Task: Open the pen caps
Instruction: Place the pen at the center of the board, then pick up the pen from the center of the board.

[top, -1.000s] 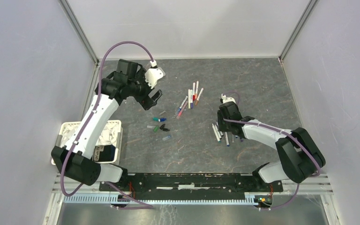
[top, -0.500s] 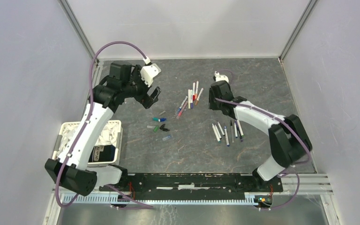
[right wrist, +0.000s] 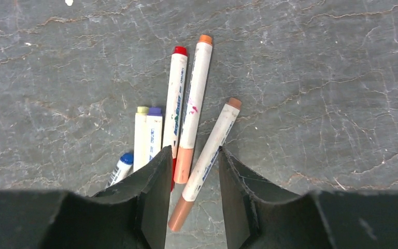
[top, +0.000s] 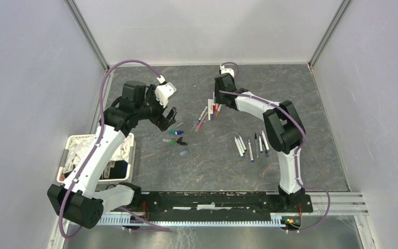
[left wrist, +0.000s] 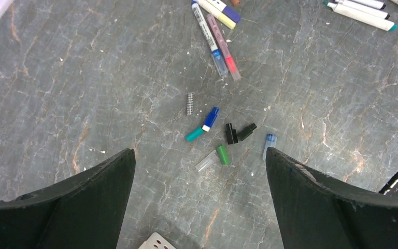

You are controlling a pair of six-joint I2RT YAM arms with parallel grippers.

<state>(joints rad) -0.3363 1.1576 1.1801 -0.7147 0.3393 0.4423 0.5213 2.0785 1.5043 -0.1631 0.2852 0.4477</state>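
Clerk: Top view, item one: capped pens [top: 210, 110], fanned cluster at mid-table on the far half, with right gripper [top: 215, 99] poised over its far end. Item two: uncapped pens [top: 251, 145], a row nearer the right arm's base. Item three: pen caps [top: 176, 137], a loose scatter left of centre, with left gripper [top: 169, 115] just beyond it.

Checker: Left wrist view?

Clerk: Jaws spread wide, holding nothing. Blue, green and black caps lie on the table [left wrist: 83, 78] below.

Checker: Right wrist view?

Clerk: Jaws parted, grasping nothing, straddling the near end of a peach-ended pen [right wrist: 207, 155]. More capped pens lie just left of it.

Checker: Handling?

Clerk: Judged light, rigid, smooth plastic; the round barrels are likely to roll or slip. Hold the white barrel at mid-length in one pincer and the coloured cap end in the other. Pull straight along the axis, as caps probably release with a snap.
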